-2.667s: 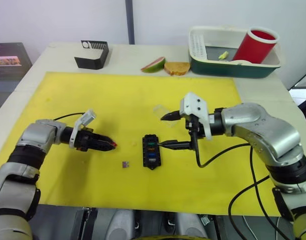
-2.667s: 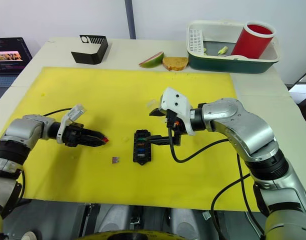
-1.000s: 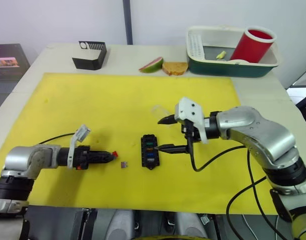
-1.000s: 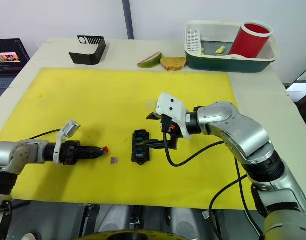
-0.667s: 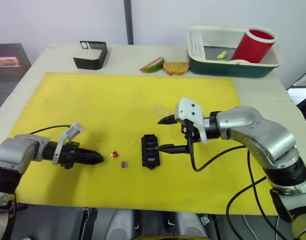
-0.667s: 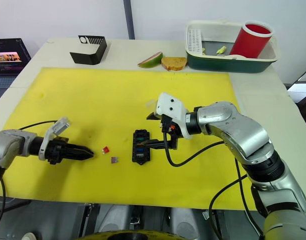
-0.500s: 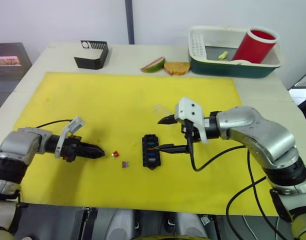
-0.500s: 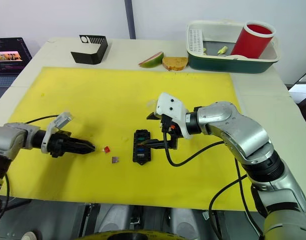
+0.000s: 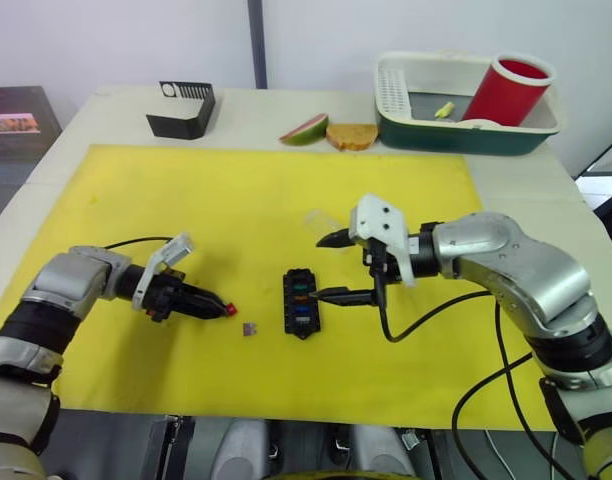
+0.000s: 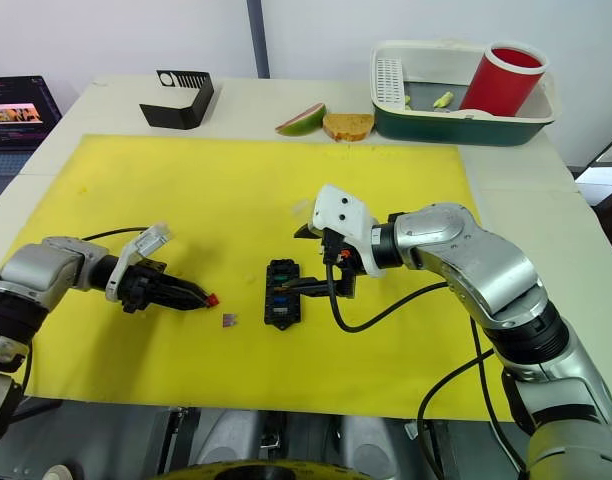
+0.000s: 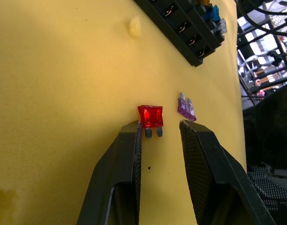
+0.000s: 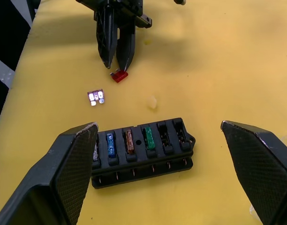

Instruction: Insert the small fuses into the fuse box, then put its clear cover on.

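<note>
Since half a second earlier, my left gripper (image 9: 222, 307) had moved back in to the red fuse (image 9: 230, 310) lying on the yellow mat (image 9: 186, 200), left of centre in the left eye view; the fuse itself had not shifted. In the left wrist view that fuse (image 11: 150, 116) lay flat just past my fingertips, which stood slightly apart and were not clamped on it, one fingertip (image 11: 132, 136) touching or nearly touching its edge. The purple fuse (image 9: 250, 328) lay just right of the red one and slightly lower, well clear of my fingers. The fuse box (image 9: 301, 303) sat near the centre of the frame, with blue, amber and green fuses standing in a row of its slots; in the right wrist view a grey fuse at the end slot was half hidden. My right gripper (image 9: 331, 266) hung at the box's right side, its fingers spread wide apart and empty, the lower finger close to the box. The clear cover (image 9: 319, 219) rested faintly on the mat above the box.
</note>
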Controlling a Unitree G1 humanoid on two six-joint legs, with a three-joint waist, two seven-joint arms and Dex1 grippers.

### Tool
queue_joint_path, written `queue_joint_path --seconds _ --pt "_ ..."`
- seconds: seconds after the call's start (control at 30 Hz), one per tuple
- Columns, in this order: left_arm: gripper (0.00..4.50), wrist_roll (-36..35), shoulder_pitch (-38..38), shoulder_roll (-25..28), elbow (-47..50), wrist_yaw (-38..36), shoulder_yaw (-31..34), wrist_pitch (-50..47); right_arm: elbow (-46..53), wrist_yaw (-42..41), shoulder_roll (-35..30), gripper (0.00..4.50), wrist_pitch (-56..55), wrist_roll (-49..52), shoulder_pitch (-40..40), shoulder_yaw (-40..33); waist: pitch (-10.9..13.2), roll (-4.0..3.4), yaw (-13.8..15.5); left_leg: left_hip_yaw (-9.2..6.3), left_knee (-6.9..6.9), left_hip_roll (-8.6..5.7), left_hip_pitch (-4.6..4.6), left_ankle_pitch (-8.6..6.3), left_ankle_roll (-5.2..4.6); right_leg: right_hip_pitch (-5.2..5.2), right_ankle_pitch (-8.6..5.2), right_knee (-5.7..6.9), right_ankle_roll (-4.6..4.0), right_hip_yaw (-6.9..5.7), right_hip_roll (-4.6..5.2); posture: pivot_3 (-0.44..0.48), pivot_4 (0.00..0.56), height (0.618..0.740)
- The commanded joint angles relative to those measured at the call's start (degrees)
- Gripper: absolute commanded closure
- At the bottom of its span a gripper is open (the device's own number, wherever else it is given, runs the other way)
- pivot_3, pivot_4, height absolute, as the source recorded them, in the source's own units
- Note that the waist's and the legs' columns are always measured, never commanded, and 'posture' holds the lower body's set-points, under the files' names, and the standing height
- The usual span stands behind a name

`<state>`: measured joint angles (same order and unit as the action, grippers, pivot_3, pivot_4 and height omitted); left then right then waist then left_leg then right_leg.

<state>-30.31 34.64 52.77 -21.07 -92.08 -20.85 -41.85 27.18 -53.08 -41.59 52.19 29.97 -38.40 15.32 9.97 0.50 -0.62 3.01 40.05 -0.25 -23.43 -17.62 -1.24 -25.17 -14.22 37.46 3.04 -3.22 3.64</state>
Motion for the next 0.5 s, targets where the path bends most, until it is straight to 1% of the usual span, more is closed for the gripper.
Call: queue_joint_path --seconds 0.03,0.07,0.3,0.5 --pt "3.68 0.28 0.41 -0.59 -1.19 -0.42 -0.11 0.12 1.89 0.43 0.06 0.0 -0.02 0.03 -0.38 -0.71 0.0 0.0 -0.03 0.0 0.0 0.0 0.0 0.0 0.0 0.0 0.0 0.0 0.0 0.0 0.0 0.0 0.15 0.74" --pt "3.95 0.33 0.38 -0.75 -1.52 -0.42 -0.04 0.2 1.9 0.46 0.03 0.0 -0.06 0.01 -0.34 -0.71 0.0 0.0 -0.02 0.0 0.0 0.0 0.0 0.0 0.0 0.0 0.0 0.0 0.0 0.0 -0.01 0.0 0.15 0.74" --pt "3.95 0.85 -0.22 -1.58 -1.61 -0.42 0.52 0.09 1.69 0.57 0.08 0.0 -0.29 -0.11 -0.47 -0.43 0.0 0.0 0.0 0.0 0.01 0.0 0.0 0.0 0.0 0.01 0.0 0.0 0.01 0.0 -0.03 0.0 0.15 0.74" --pt "3.95 1.65 -1.24 -3.65 -1.81 -0.09 2.61 -1.51 1.67 0.41 0.08 0.0 -0.51 -0.46 -0.51 -0.19 0.0 0.01 0.1 0.0 0.01 0.0 0.0 0.0 -0.01 0.02 0.0 0.0 0.01 0.0 -0.03 0.0 0.15 0.74"
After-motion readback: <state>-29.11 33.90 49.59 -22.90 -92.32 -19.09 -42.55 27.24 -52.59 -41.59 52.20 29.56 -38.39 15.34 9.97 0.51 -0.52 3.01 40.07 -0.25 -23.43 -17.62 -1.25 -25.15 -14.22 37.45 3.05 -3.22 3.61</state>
